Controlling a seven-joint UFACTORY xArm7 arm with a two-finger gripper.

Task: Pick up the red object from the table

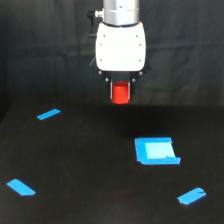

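The red object (120,94) is a small red-orange upright cylinder held between the two dark fingers of my gripper (120,95). The gripper hangs from a white body at the top middle of the exterior view and is shut on the cylinder. The cylinder is lifted well above the black table (75,165), with the black backdrop behind it. A faint reddish reflection shows on the table below it.
A blue square patch (156,150) lies on the table right of centre. Blue tape strips lie at the far left (48,114), the near left (21,187) and the near right (191,196). A black cloth backdrop (40,50) hangs behind.
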